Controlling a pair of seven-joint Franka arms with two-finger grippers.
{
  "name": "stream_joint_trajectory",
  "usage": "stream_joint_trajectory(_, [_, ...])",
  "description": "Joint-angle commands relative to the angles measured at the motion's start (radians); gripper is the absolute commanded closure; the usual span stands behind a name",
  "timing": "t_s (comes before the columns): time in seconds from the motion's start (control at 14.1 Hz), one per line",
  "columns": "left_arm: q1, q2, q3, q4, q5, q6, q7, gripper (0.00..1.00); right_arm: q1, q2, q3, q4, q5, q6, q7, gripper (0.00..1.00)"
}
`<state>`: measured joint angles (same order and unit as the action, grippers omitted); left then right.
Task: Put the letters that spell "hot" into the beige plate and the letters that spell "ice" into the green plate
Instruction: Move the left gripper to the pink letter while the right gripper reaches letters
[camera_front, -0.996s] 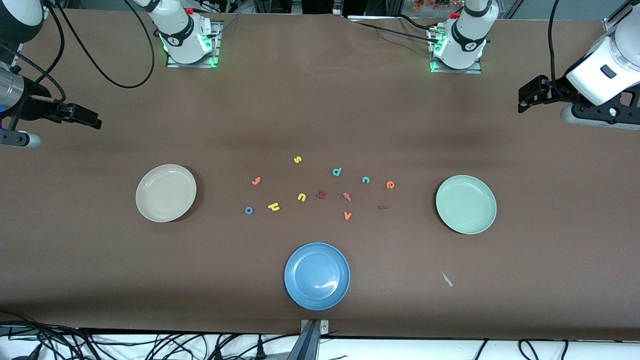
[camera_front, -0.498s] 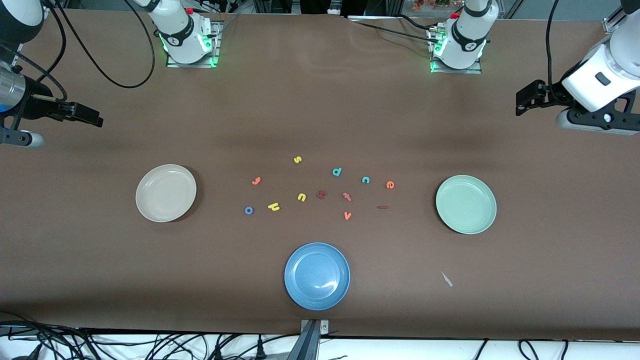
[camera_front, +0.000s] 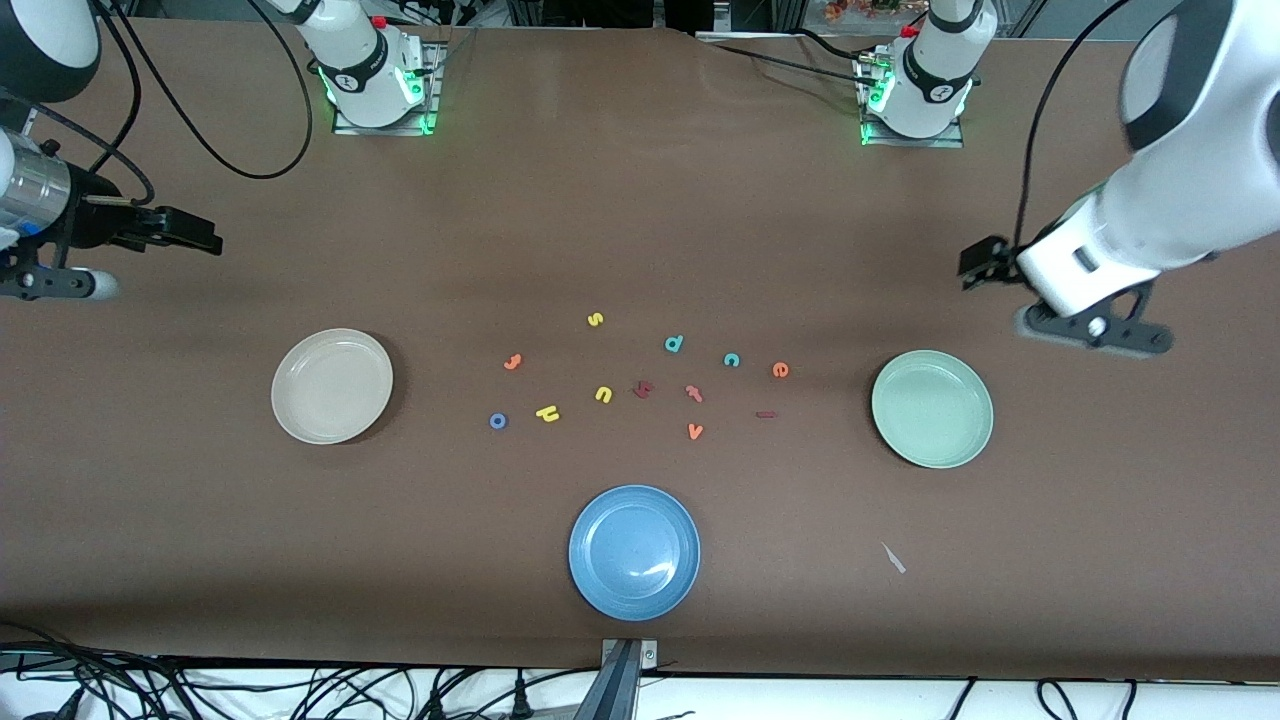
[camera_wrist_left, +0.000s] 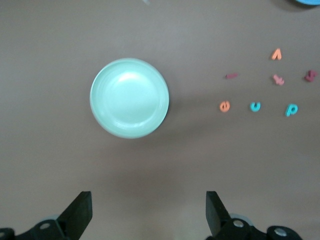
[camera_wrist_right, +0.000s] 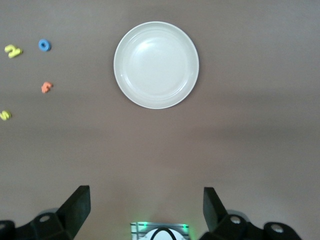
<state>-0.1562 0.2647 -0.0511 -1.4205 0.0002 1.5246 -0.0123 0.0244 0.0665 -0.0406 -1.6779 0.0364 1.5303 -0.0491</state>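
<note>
- front view: the beige plate (camera_front: 332, 386) sits toward the right arm's end of the bench (camera_front: 640, 220), the green plate (camera_front: 932, 408) toward the left arm's end, both empty. the foam letters lie loose between them: blue "o" (camera_front: 498, 421), yellow "h" (camera_front: 547, 413), pink "t" (camera_front: 513, 361), teal "c" (camera_front: 732, 360), orange "e" (camera_front: 780, 370), dark red "i" (camera_front: 766, 414). a blue plate (camera_front: 634, 552) sits nearer the camera than the letters. the left gripper (camera_front: 980, 262) hangs over bare bench near the green plate; the right gripper (camera_front: 190, 234) is up over its own end.
- left wrist view: jaws wide, holding nothing, with the green plate (camera_wrist_left: 129, 97) below and the "e" (camera_wrist_left: 224, 106), "c" (camera_wrist_left: 255, 106) and "i" (camera_wrist_left: 231, 76) off beside it.
- right wrist view: jaws wide and empty too, beige plate (camera_wrist_right: 156, 65) below, "o" (camera_wrist_right: 44, 45) and "h" (camera_wrist_right: 13, 50) lying apart from it.
</note>
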Motion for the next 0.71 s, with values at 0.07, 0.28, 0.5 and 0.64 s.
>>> stream_joint_trajectory(0.07, [-0.049, 0.128, 0.004, 0.060, -0.012, 0.122, -0.029, 0.00, 0.043, 0.068, 0.001, 0.081, 0.004, -0.062, -0.097, 0.00])
stream_joint_trajectory(0.28, [-0.092, 0.232, 0.004, 0.060, -0.011, 0.231, -0.015, 0.00, 0.055, 0.131, 0.004, 0.112, 0.020, -0.073, -0.145, 0.00])
stream_joint_trajectory(0.5, [-0.108, 0.297, 0.004, 0.060, -0.011, 0.308, -0.005, 0.00, 0.072, 0.243, 0.007, 0.185, 0.016, -0.070, -0.236, 0.00])
stream_joint_trajectory(0.64, [-0.106, 0.349, 0.004, 0.058, -0.009, 0.337, 0.114, 0.00, 0.071, 0.336, 0.007, 0.252, 0.025, -0.076, -0.279, 0.00])
